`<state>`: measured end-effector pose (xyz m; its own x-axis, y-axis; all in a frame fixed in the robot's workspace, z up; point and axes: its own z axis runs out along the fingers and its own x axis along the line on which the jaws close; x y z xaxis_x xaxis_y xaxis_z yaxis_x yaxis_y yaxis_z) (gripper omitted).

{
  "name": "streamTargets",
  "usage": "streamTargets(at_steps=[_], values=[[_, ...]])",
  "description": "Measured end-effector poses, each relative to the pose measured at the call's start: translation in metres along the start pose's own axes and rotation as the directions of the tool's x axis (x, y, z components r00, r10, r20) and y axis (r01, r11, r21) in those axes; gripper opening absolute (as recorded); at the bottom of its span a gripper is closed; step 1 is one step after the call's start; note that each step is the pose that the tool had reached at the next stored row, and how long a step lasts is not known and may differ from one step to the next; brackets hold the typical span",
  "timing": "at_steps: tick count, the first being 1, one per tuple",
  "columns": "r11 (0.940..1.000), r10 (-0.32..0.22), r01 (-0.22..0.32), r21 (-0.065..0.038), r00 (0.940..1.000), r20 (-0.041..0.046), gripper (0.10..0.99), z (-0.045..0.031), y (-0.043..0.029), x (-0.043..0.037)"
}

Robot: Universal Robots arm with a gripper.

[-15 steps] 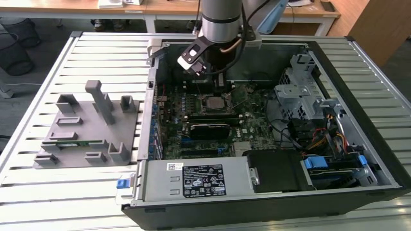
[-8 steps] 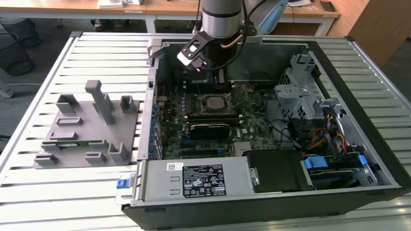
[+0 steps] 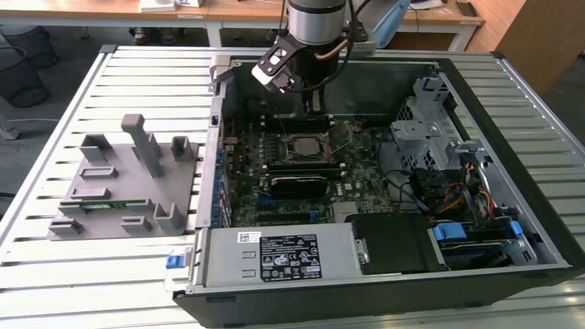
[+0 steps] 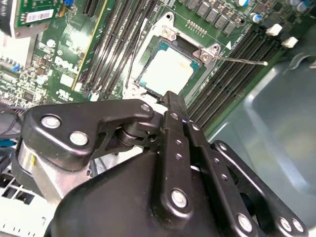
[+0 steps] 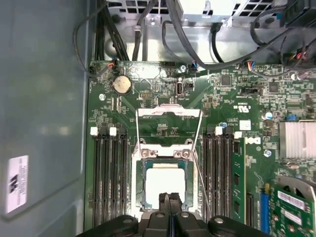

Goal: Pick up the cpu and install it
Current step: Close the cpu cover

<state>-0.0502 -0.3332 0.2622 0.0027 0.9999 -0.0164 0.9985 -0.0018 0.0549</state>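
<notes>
The cpu [image 5: 165,180], a square chip with a silvery-white top, lies flat inside the black motherboard socket [image 5: 140,183]; it also shows in the second wrist view [image 4: 165,72] and in the exterior view [image 3: 300,146]. The socket's metal load frame [image 5: 169,113] is swung open and its thin wire lever [image 4: 242,60] sticks out to the side. My gripper [image 5: 170,200] hangs just above the socket's edge, its two black fingers pressed together with nothing between them. In the exterior view the gripper [image 3: 316,111] hangs over the board at the far side of the socket.
The open computer case [image 3: 475,274] lies on a slatted white table. Memory slots [image 5: 109,177] flank the socket. A power supply [image 3: 274,255] sits at the near side, a drive cage [image 3: 429,130] and cables at the exterior view's right. A grey fixture [image 3: 119,185] holding a green memory stick [image 3: 105,204] stands at the exterior view's left.
</notes>
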Motion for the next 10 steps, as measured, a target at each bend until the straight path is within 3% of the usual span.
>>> streamTargets(at_steps=[2, 10], values=[[1.0000, 0.000, 0.000, 0.002, 1.0000, -0.0005, 0.106, -0.0045, 0.0003, -0.0005], [1.0000, 0.001, -0.001, 0.003, 1.0000, -0.0008, 0.106, -0.0043, 0.0003, -0.0161]])
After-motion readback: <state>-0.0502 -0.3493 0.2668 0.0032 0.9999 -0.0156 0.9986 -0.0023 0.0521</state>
